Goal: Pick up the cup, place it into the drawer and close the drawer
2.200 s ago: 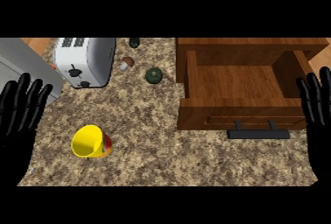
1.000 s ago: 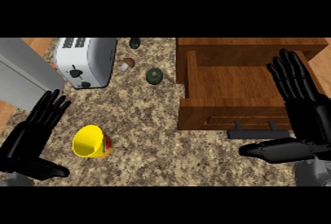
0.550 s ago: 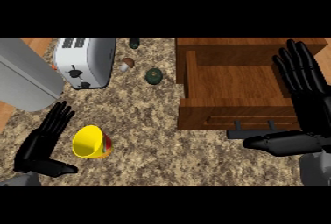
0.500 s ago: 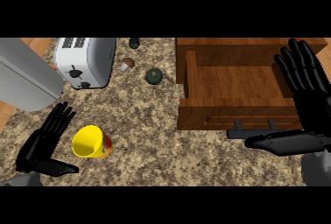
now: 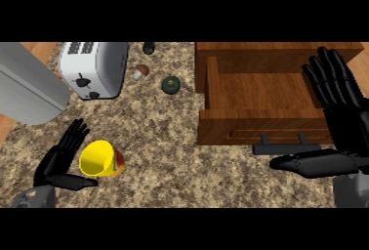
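Observation:
A yellow cup stands upright on the speckled counter at the lower left, its mouth facing up and a red patch on its right side. My left hand is open just left of the cup, fingers straight and thumb stretched out under it, not closed round it. The wooden drawer stands pulled open at the upper right, with a black handle on its front. My right hand is open over the drawer's right edge, fingers straight and pointing away, thumb out to the left beside the handle.
A white toaster stands at the upper left, with a large grey appliance at the left edge. A dark green round thing, a brown and white thing and a small dark thing lie between toaster and drawer.
Both hands came in from the side edges. My left hand has moved right, close beside the cup. My right hand rose over the drawer's right side. The cup has not moved.

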Available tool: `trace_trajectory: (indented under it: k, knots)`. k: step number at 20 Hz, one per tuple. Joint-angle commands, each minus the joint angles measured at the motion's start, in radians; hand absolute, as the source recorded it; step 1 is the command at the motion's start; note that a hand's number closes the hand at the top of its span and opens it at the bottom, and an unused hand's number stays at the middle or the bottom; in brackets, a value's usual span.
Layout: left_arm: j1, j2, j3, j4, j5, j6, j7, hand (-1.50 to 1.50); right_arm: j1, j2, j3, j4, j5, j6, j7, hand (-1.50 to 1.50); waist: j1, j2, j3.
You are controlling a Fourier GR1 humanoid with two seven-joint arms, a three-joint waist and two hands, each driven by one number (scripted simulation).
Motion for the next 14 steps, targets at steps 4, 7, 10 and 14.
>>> trace_trajectory:
  k: [4, 7, 10, 14]
  knots:
    - [-0.053, 0.026, 0.0, 0.239, -0.055, -0.029, -0.272, -1.5, -0.054, -0.051, -0.078, 0.014, -0.073, 0.033, 0.036, -1.5, -0.005, 0.003, -0.001]
    - [-0.09, 0.012, -0.007, 0.309, -0.072, -0.012, -0.305, -1.5, -0.071, -0.051, -0.063, 0.0, -0.06, 0.02, 0.072, -1.5, -0.011, 0.006, -0.003]
    - [-0.108, -0.037, -0.025, 0.306, -0.085, 0.045, -0.31, -1.5, -0.055, -0.046, -0.074, 0.053, -0.073, 0.045, 0.012, -1.5, -0.003, 0.003, -0.001]
    - [-0.127, -0.03, -0.023, 0.356, -0.094, 0.049, -0.359, -1.5, -0.019, -0.02, -0.042, 0.052, -0.022, 0.034, -0.038, -1.5, -0.007, 0.005, -0.001]
